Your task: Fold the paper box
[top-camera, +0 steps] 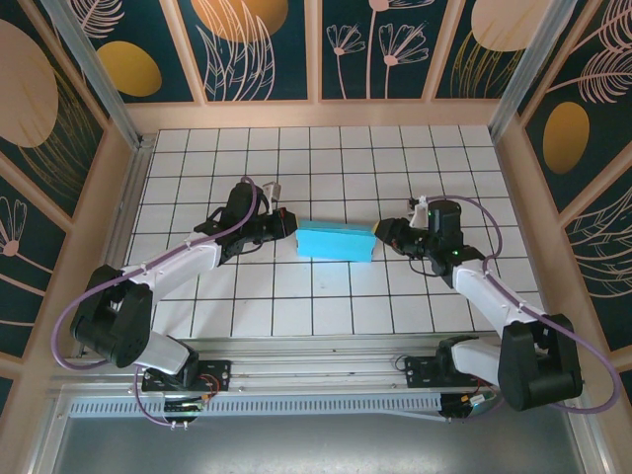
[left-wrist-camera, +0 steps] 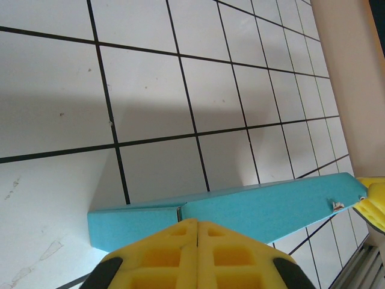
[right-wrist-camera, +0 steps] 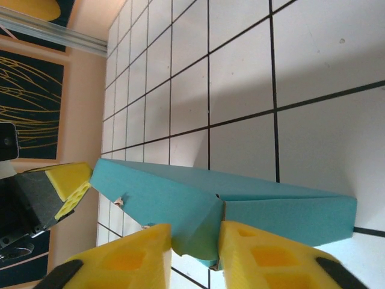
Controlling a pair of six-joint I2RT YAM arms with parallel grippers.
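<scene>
The paper box (top-camera: 336, 240) lies folded on the white tiled table (top-camera: 326, 158), a flat turquoise block mid-table. My left gripper (top-camera: 289, 228) is at its left end. In the left wrist view its yellow fingers (left-wrist-camera: 180, 253) are shut tight together, tips against the seam on the paper box (left-wrist-camera: 258, 208). My right gripper (top-camera: 379, 233) is at the right end. In the right wrist view the right gripper (right-wrist-camera: 195, 235) has a bulging corner of the paper box (right-wrist-camera: 180, 201) between its yellow fingers (right-wrist-camera: 264, 253).
Tan walls (top-camera: 538, 197) with dark patterned panels enclose the tiled floor on three sides. An aluminium rail (top-camera: 296, 405) and both arm bases run along the near edge. Bare tiles surround the box on all sides.
</scene>
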